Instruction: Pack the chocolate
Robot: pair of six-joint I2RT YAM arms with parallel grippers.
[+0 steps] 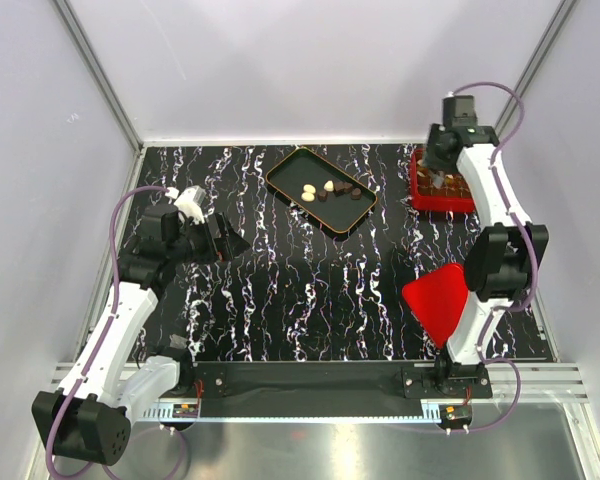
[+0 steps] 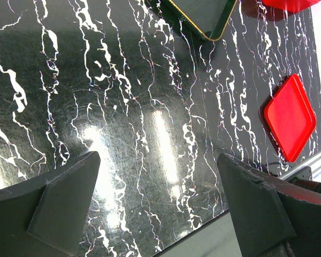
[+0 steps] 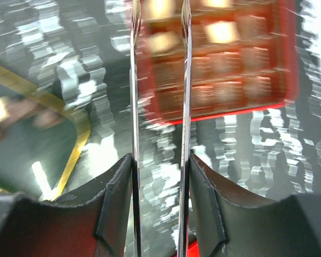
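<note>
Several chocolates (image 1: 330, 190), cream and brown, lie in the black tray with an orange rim (image 1: 280, 172). More chocolates (image 3: 222, 32) show blurred in the cells of the red gridded box (image 1: 442, 192). My right gripper (image 1: 438, 168) hovers over that box. In the right wrist view the right gripper (image 3: 160, 160) is part open, with a thin metal blade on each finger; the two blades stand apart and run up over the red box (image 3: 219, 64). I cannot tell whether the blade tips hold anything. My left gripper (image 2: 158, 158) hangs open and empty over bare table at the left.
The flat red lid (image 1: 438, 300) lies on the table by the right arm and also shows as the red lid (image 2: 290, 116) in the left wrist view. A corner of the tray (image 3: 69, 155) lies left of the right gripper. White walls enclose the marbled black table (image 1: 310, 290).
</note>
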